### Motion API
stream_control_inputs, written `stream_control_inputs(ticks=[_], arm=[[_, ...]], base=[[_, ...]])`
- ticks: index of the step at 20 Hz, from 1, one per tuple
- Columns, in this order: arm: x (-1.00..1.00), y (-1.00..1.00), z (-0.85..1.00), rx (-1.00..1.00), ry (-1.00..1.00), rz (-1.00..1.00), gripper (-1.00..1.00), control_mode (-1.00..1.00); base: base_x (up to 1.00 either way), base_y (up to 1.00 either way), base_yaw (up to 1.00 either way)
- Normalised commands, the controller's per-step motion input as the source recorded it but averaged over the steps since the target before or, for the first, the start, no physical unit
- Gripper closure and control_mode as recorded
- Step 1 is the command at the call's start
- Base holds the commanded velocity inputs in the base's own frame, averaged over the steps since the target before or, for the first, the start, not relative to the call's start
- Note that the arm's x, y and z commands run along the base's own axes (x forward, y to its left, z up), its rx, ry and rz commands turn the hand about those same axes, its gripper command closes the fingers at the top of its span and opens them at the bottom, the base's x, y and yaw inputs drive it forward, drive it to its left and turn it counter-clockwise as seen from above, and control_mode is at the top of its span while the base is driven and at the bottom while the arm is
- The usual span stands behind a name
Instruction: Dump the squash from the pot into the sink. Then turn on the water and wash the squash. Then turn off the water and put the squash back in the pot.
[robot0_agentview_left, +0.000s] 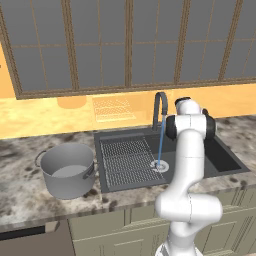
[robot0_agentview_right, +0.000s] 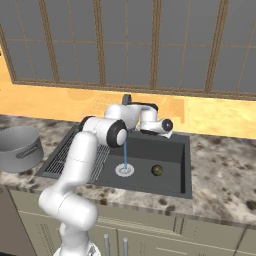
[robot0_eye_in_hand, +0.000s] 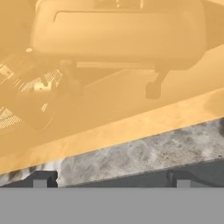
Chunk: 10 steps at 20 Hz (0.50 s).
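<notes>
Granite counter (robot0_agentview_left: 20, 200) | pot (robot0_agentview_left: 67, 170) beside sink (robot0_agentview_right: 175, 180) | squash (robot0_agentview_right: 157, 170) near running stream (robot0_agentview_right: 125, 152) | hand (robot0_eye_in_hand: 111, 181) wide open, empty

A speckled grey-brown stone counter (robot0_agentview_left: 20, 190) fronts a yellow wall, where the sink's wire rack (robot0_agentview_left: 113, 108) is reflected beneath grey-paned, brown-framed windows (robot0_agentview_left: 100, 45).

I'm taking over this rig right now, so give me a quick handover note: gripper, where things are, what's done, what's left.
Gripper: open, empty, up by the faucet at the back of the sink.
Squash: in the basin, right of the drain.
Pot: upright on the counter, left of the sink.
Water: running onto the drain, not onto the squash.
Done: squash dumped, water on.
Left: wash it, turn off water, return squash to pot.
</notes>
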Motion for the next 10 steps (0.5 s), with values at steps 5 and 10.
stream_control_inputs(ticks=[5,10], arm=[[0.14,0.17,-0.09,-0.01,0.02,0.00,-1.00,-1.00],[0.09,0.30,-0.03,0.00,0.00,0.00,-1.00,-1.00]], base=[[0.00,0.00,0.00],[0.00,0.00,0.00]])
